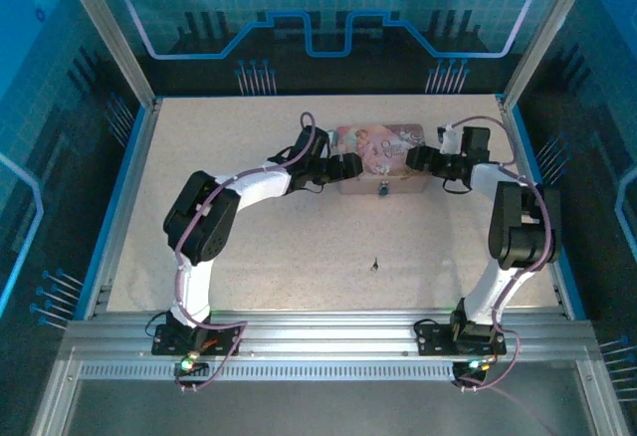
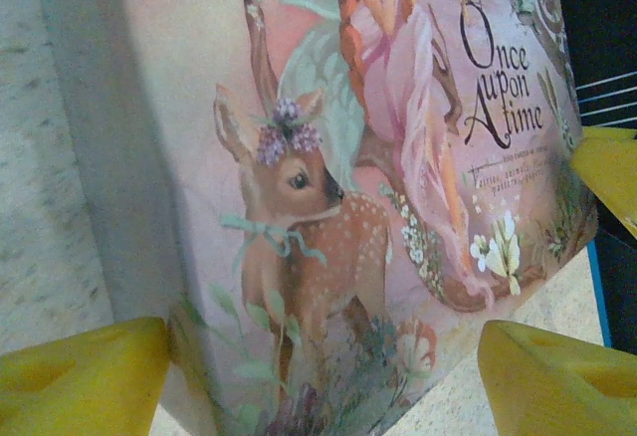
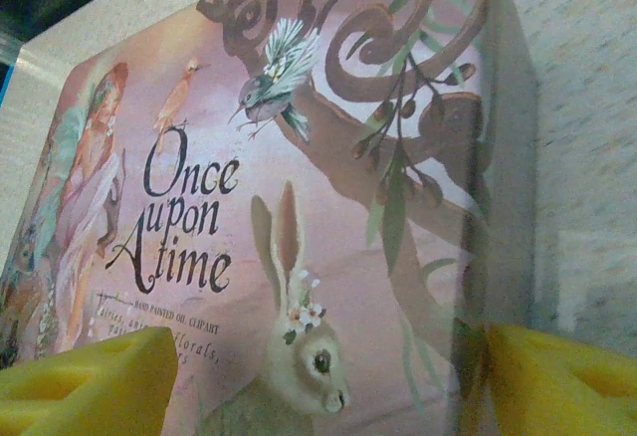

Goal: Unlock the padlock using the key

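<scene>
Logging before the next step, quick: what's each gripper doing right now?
Left gripper: open, straddling the pink tin.
Right gripper: open, straddling the same tin.

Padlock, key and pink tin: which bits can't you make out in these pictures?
- Padlock, top view: too small to tell whether it is locked or open.
- Key, top view: a dark speck on the table; shape unreadable.
- Pink tin, wrist views: edges cut off by the frame, lower parts hidden behind yellow pincer fingers.
</scene>
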Motion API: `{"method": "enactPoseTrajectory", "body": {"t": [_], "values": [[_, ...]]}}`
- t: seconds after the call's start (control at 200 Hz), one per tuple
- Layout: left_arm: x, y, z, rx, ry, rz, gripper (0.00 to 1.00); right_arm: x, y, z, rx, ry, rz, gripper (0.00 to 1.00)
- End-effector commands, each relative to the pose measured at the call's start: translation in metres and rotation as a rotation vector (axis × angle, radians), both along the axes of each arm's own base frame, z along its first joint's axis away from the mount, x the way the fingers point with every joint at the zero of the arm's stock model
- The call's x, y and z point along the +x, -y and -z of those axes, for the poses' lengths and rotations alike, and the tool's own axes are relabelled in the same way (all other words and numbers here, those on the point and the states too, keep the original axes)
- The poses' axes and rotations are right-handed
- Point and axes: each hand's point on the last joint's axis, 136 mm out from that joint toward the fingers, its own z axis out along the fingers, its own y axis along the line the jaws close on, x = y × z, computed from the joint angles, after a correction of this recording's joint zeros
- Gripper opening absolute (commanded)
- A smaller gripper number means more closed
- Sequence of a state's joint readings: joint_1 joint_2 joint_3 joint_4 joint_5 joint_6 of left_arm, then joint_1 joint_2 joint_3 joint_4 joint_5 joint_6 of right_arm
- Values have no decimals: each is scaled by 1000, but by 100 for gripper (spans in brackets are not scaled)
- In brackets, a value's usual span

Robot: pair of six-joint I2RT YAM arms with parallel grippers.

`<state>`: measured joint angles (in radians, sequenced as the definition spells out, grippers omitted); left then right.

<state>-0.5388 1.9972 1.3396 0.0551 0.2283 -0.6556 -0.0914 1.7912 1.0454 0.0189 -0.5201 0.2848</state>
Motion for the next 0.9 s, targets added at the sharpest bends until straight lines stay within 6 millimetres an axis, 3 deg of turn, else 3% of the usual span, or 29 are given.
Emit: {"method": "enactPoseTrajectory", "body": {"t": [0.0,0.32,0.445,0.675,0.895], "values": [[-21,10,-27,-63,34,60,82,-29,-66,-24,110,14,-184,80],[-62,-38,-14,5,-4,0,84,-74,-126,-19,106,-4,-283,80],[-70,-60,-6,27,-19,-44,84,-102,-147,-11,73,-19,-319,80],[-78,-87,4,52,-42,-99,85,-141,-175,-5,39,-37,-360,80],[-85,-115,14,87,-63,-170,88,-167,-189,4,19,-45,-377,81]]}}
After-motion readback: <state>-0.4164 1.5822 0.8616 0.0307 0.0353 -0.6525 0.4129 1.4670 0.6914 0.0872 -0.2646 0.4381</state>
